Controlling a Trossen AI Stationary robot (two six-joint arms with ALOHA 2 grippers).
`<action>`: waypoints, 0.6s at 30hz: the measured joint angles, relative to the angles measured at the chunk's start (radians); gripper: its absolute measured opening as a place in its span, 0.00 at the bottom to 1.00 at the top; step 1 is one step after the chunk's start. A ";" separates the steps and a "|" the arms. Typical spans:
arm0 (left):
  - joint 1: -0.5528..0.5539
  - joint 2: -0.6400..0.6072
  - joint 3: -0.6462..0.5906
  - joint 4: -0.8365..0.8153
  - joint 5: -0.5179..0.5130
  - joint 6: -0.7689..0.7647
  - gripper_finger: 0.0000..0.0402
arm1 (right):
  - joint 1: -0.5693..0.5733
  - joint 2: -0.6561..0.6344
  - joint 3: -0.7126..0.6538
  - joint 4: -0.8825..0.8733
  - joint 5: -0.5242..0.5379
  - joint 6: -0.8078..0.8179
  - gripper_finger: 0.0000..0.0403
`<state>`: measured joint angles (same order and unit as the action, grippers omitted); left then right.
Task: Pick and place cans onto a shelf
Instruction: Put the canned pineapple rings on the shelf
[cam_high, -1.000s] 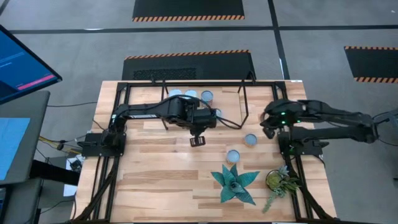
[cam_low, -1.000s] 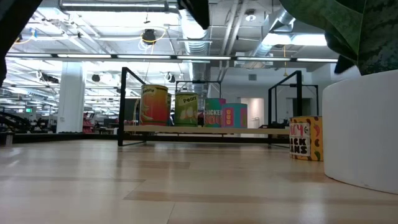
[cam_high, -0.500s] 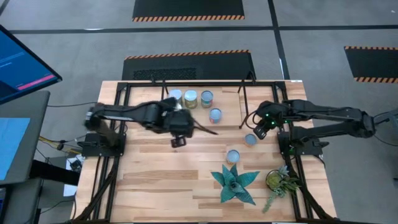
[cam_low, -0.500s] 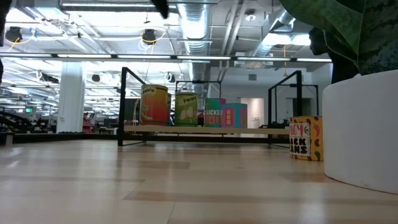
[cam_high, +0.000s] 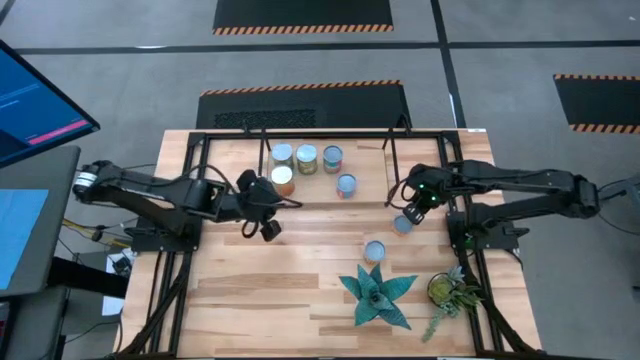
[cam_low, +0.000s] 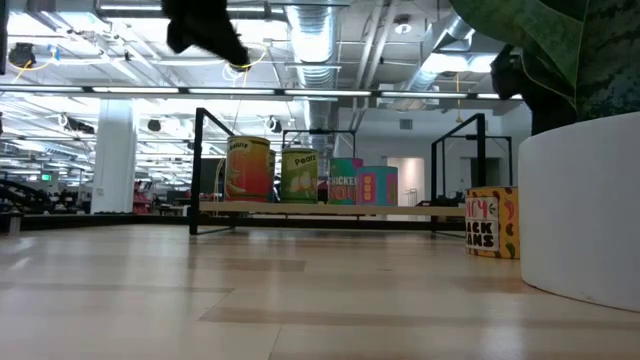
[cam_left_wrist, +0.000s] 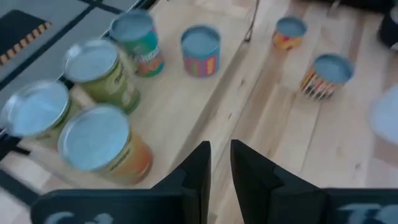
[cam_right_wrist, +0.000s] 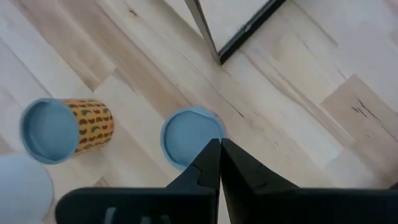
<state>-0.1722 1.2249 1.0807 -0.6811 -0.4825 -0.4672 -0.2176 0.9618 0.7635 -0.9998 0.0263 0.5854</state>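
Low view: wooden table (cam_low: 300, 290) (industrial hall behind)

Two slim dark arms on black bases, left gripper (cam_high: 267, 229) and right gripper (cam_high: 409, 203) black, green light apparently near right wrist.

Overhead, table-level, two wrist views

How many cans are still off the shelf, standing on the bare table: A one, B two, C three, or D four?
B: the high view shows two cans on the table, one under the right pincer, another by the plant, five on the shelf.
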 joint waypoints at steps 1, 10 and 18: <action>0.000 -0.007 -0.019 -0.005 -0.003 -0.003 0.13 | 0.000 0.014 0.000 0.000 0.000 0.001 0.09; 0.000 0.020 -0.052 0.026 0.007 0.012 0.13 | 0.010 0.159 0.000 0.021 0.008 -0.041 0.10; 0.000 0.008 -0.051 0.010 -0.042 0.043 0.13 | 0.052 0.220 0.000 0.031 0.015 -0.095 0.20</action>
<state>-0.1719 1.2331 1.0302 -0.6711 -0.5240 -0.4241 -0.1653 1.1823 0.7635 -0.9693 0.0414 0.4900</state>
